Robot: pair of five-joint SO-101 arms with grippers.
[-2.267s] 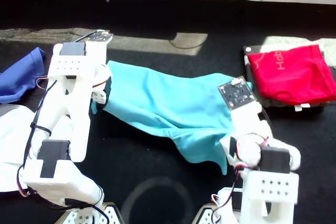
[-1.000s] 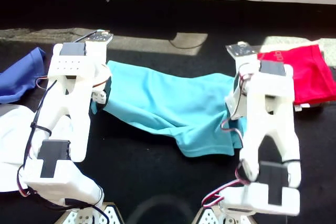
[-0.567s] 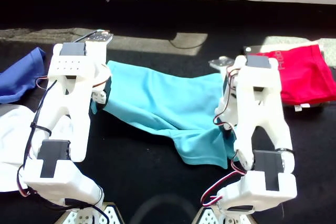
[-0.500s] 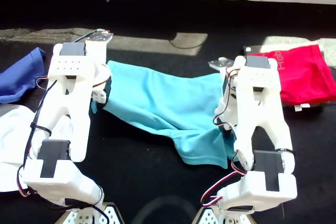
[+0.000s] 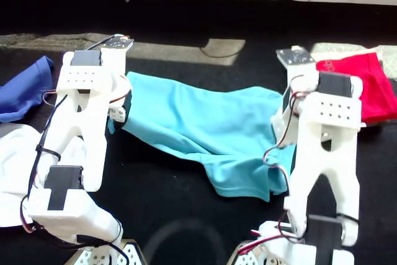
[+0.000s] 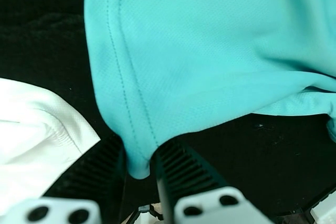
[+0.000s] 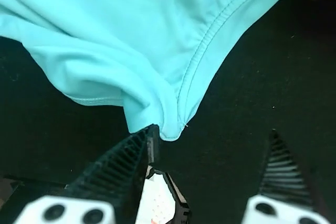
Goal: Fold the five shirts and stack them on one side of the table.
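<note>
While earlier leftward, right gripper (image 7: pixel 212 135) rightward.

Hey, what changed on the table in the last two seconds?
The right arm turned and shifted slightly at the end of the teal shirt; the right gripper now stands open beside its hem. The shirt's near flap shifted slightly. The left gripper stayed shut on the other corner; red shirt and blue shirt stayed put.
</note>
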